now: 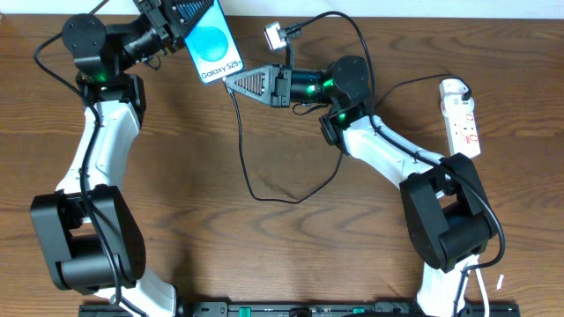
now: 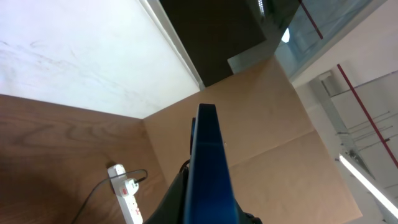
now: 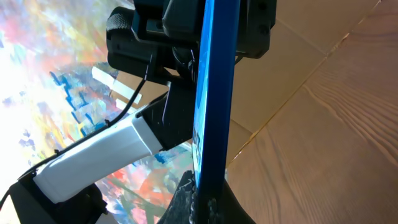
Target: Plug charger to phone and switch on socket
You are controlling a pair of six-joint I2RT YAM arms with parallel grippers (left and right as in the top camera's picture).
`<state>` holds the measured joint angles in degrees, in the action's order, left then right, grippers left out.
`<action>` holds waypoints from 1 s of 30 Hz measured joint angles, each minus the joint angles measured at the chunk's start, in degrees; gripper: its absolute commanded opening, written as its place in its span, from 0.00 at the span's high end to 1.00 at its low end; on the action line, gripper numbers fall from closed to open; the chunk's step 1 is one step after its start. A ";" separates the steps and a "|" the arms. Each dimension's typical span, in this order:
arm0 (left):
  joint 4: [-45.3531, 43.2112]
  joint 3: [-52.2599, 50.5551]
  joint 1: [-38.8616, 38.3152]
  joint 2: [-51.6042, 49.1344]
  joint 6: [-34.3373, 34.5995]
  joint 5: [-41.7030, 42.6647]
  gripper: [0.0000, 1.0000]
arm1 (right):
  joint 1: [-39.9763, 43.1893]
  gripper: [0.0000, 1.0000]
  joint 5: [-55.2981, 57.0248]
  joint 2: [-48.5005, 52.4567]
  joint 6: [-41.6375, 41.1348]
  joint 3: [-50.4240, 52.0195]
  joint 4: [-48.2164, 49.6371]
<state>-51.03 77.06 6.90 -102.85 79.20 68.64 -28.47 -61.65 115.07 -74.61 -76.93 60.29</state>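
Note:
My left gripper [image 1: 179,28] is shut on the phone [image 1: 211,46] and holds it up over the table's back edge, its blue screen facing the overhead camera. The left wrist view has the phone [image 2: 208,162] edge-on, rising from the left gripper [image 2: 208,214]. My right gripper [image 1: 231,84] points left and is shut on the charger's plug tip right at the phone's lower edge. The charger's thin black cable [image 1: 251,189] drops from that tip and loops across the wood. In the right wrist view the phone's edge [image 3: 214,93] meets the right gripper [image 3: 208,202]; the plug itself is hidden. The white socket [image 1: 462,119] lies at the far right.
The right arm's small white wrist camera with a black lead sits behind the right gripper. The socket [image 2: 127,199] carries a white plug with a black cable. A cardboard panel [image 2: 280,124] stands beyond the table. The left arm's white link [image 3: 99,155] fills the right wrist view's left side.

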 measured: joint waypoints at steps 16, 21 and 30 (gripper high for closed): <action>0.00 0.00 0.00 0.00 0.00 -0.04 0.93 | -0.04 0.99 0.24 0.00 0.00 0.00 0.00; 0.00 0.00 0.00 0.00 0.00 0.00 0.93 | -0.04 0.89 0.20 0.00 -0.20 0.02 -0.02; 0.04 0.00 -0.57 0.00 0.00 2.25 0.93 | 0.00 0.83 2.56 0.00 -0.39 0.02 0.15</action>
<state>-50.98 77.06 6.33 -102.85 79.20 70.89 -28.47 -59.09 115.07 -75.00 -76.90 60.45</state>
